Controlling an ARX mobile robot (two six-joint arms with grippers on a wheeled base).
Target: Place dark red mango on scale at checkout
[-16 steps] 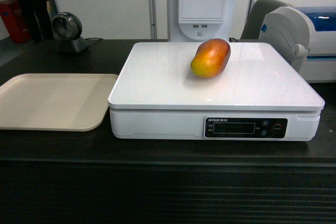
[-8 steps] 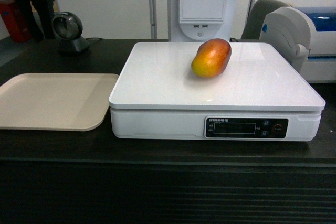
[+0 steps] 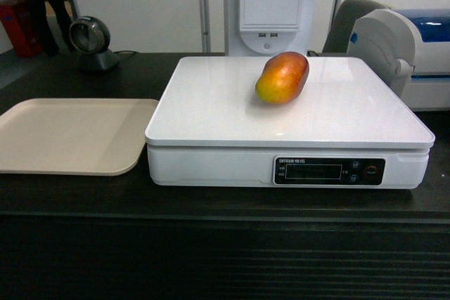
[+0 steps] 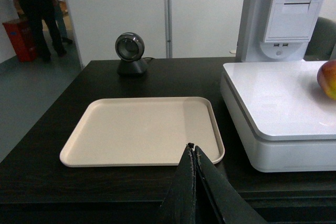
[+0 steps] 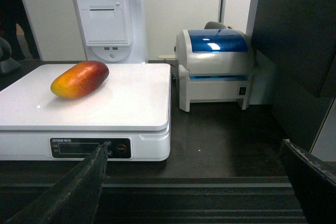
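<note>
**Mango rests on checkout scale, both grippers clear**

The mango [image 3: 282,78] lies on its side on the white scale [image 3: 232,114], toward the rear of the platform, red end at the back and yellow-orange end forward. The scale sits on the dark counter [image 3: 211,205], its black display panel [image 3: 328,171] facing front.

The left gripper [image 4: 193,153], seen from its wrist camera, has its two dark fingers [image 4: 184,192] pressed together with nothing between them. It hangs at the counter's front edge, just before the near rim of a beige tray [image 4: 84,145]; the scale stands to its right and ahead, with the mango at the far right edge of that view. A round scanner [image 4: 130,52] stands well beyond the tray.

The right gripper [image 5: 194,171] is spread wide and empty, one finger [image 5: 79,182] low at left, the other at the right edge of its view. The scale and mango lie ahead and to its left, apart from it; a white-and-blue printer [image 5: 215,66] stands ahead, just beside the scale. A white kiosk [image 5: 102,17] rises behind.
</note>
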